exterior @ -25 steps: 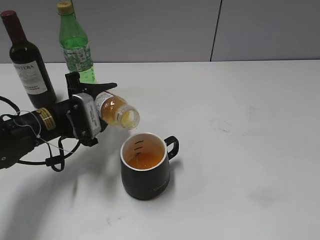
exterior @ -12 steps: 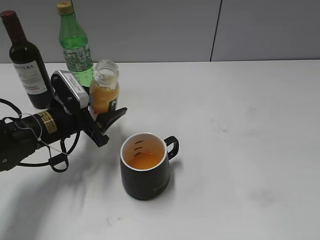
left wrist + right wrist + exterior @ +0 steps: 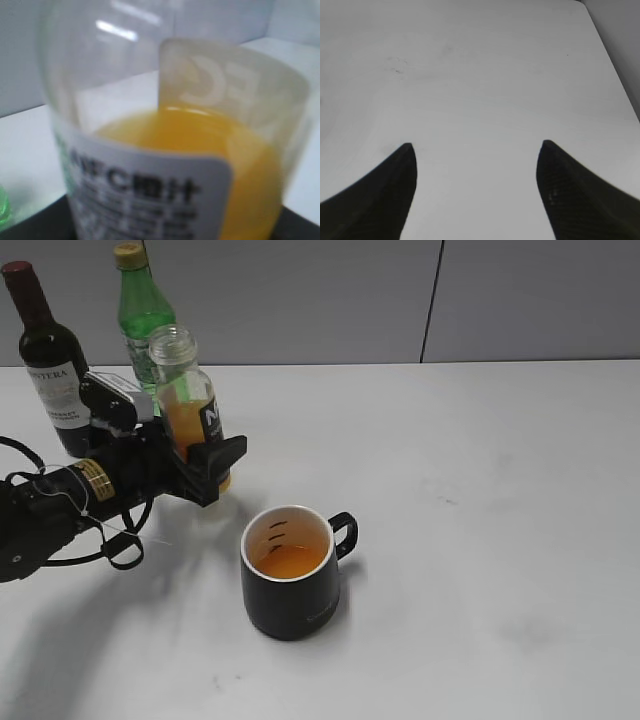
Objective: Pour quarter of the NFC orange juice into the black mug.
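At table's left we see left gripper [image 3: 200,455] clamping NFC orange juice [image 3: 188,405] upright, arm low; right gripper [image 3: 476,165] apart.

I see the juice [image 3: 190,410] upright, uncapped, approx half full, far-left of mug [image 3: 291,585]; mug upright w/ orange liquid inside, handle pointing right.

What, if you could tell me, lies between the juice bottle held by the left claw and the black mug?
Nothing: in the exterior view, only bare white table separates the NFC orange juice bottle, upright in the left claw, from the black mug.
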`<action>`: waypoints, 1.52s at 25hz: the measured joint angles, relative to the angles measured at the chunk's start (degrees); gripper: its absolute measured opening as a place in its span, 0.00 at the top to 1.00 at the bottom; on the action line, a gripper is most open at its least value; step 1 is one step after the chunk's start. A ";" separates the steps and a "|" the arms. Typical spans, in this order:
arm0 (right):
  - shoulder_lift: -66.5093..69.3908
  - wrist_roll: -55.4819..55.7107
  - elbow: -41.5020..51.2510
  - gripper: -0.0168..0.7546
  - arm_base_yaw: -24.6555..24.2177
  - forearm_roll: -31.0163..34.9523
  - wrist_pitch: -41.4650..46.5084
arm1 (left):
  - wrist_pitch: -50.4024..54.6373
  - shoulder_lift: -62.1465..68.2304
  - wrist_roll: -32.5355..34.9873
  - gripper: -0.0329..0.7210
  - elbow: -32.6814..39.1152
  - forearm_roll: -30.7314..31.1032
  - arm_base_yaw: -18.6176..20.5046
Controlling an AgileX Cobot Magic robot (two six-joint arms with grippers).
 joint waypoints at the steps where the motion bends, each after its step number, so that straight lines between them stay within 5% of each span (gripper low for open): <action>1: 0.00 0.00 0.00 0.24 0.00 0.00 0.00 | -0.15 0.49 -0.79 0.33 -0.46 -0.18 -0.05; 20: 0.00 0.00 0.00 0.24 0.00 0.00 0.00 | -1.22 10.39 -2.46 0.33 -8.91 -1.19 -3.03; 29: 0.00 0.00 0.00 0.24 0.00 0.00 0.00 | -1.54 10.39 -1.92 0.13 -8.93 -1.72 -3.03; 38: 0.00 0.00 0.00 0.24 0.00 0.00 0.00 | -1.59 9.34 -1.92 0.10 -4.38 -2.31 -3.03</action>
